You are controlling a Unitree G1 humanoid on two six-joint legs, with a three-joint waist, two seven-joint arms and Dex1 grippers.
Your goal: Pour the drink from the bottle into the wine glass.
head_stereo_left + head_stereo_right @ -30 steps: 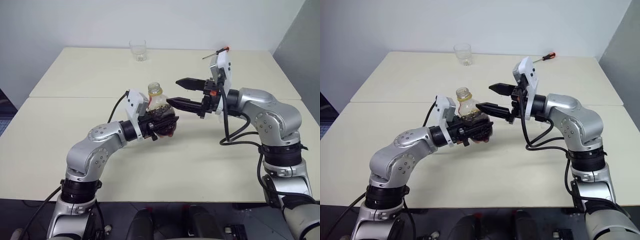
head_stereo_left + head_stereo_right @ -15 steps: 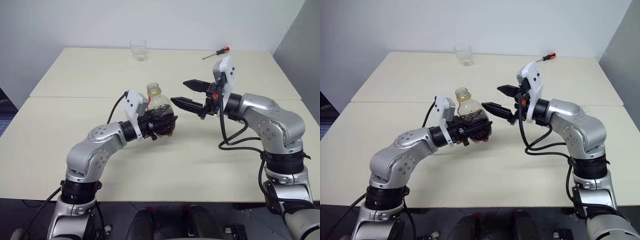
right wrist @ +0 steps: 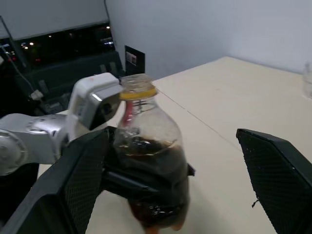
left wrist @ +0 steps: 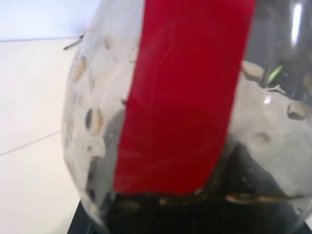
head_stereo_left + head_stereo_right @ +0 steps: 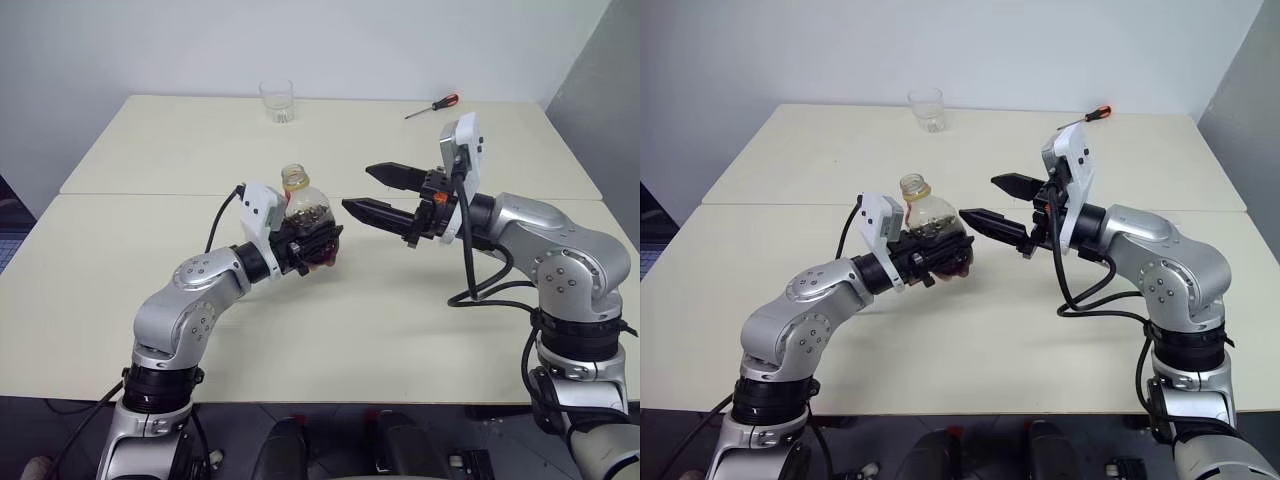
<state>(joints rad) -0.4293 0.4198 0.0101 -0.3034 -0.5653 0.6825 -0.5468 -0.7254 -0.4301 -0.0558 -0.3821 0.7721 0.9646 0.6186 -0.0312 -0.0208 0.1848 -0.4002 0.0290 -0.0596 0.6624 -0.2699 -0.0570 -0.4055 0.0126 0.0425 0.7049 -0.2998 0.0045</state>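
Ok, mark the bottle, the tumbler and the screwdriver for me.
bottle [image 5: 303,203], left eye view, on its clear shoulder above the drink.
tumbler [image 5: 277,100], left eye view, on the middle of its wall.
screwdriver [image 5: 433,106], left eye view, on the shaft beside the handle.

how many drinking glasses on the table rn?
1: a short clear tumbler at the table's far edge, left of the screwdriver. I can't spot a stemmed wine glass; one could be outside the camera views.
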